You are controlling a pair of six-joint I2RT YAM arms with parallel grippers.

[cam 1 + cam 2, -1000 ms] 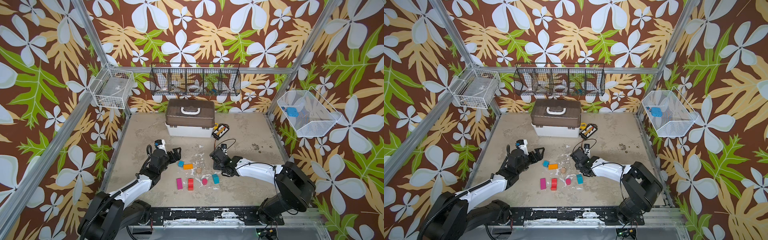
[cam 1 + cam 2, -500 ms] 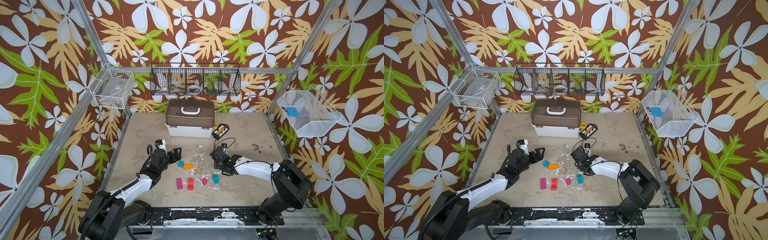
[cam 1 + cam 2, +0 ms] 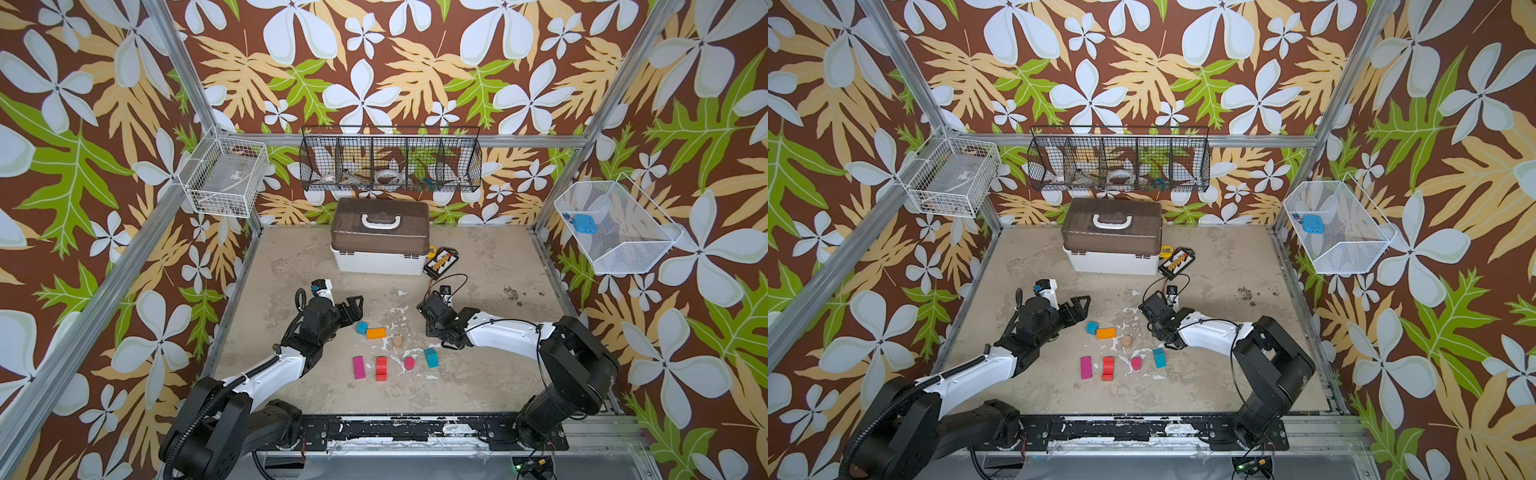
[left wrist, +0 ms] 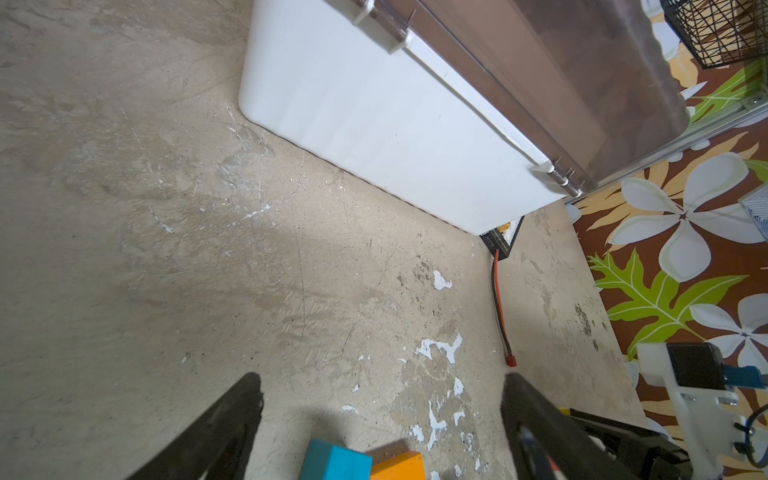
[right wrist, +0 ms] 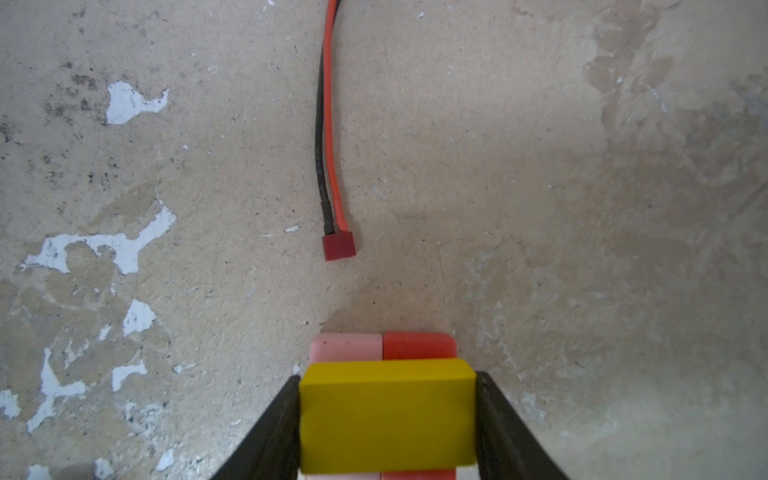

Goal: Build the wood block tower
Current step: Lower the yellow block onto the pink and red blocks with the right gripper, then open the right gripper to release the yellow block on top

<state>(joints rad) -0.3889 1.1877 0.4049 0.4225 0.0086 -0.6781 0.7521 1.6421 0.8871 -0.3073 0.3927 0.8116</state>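
Note:
In the right wrist view my right gripper (image 5: 388, 379) is shut on a yellow bar (image 5: 386, 415). The bar lies across a pink block (image 5: 345, 347) and a red block (image 5: 417, 345) that stand side by side, a low tower. Both top views hide that stack under the right gripper (image 3: 436, 334). My left gripper (image 3: 355, 305) stands open and empty just left of a teal cube (image 3: 361, 327) and an orange bar (image 3: 375, 333). Loose on the floor are a tan cylinder (image 3: 398, 340), a magenta bar (image 3: 358, 367), a red block (image 3: 380, 368), a magenta cylinder (image 3: 409, 363) and a teal block (image 3: 431, 357).
A white box with a brown lid (image 3: 380, 257) stands at the back, a black and yellow pack (image 3: 442, 261) beside it. The pack's red and black wire ends in a red plug (image 5: 338, 245) close ahead of the stack. Wire baskets (image 3: 390, 166) hang on the walls.
The right arm's rear links have shifted slightly to the left while its gripper stays at the same spot. The left gripper has hardly moved.

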